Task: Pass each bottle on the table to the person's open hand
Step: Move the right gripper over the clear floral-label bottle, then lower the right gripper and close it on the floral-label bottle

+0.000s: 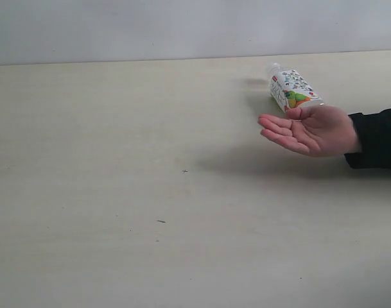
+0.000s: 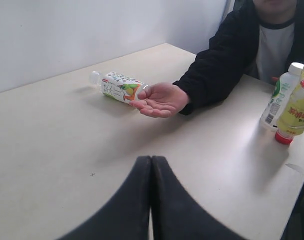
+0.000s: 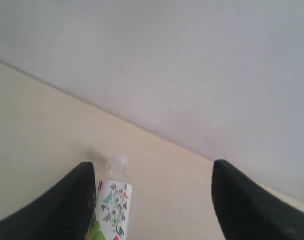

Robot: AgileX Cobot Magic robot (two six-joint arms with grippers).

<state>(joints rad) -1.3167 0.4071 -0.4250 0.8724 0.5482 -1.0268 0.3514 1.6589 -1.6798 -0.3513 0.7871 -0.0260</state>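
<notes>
Left pincer (image 2: 152,162): closed, jaws pressed together, holding nothing.

Right pincer (image 3: 152,167): jaws wide apart, empty.

Colourful-label bottle (image 1: 293,91): lies on its side on the worktop (image 1: 118,192), near the far edge. Its cap points toward that edge and its base is at the thumb of the person's open hand (image 1: 311,130).

Green-white bottle (image 2: 280,97) and yellow bottle (image 2: 296,112): side by side near the worktop edge, beside the person.

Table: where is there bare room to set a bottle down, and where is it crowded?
Bare: the table left of the open hand, back to the wall. Crowded: behind the hand, where a bottle lies; beside the person, two standing bottles.
</notes>
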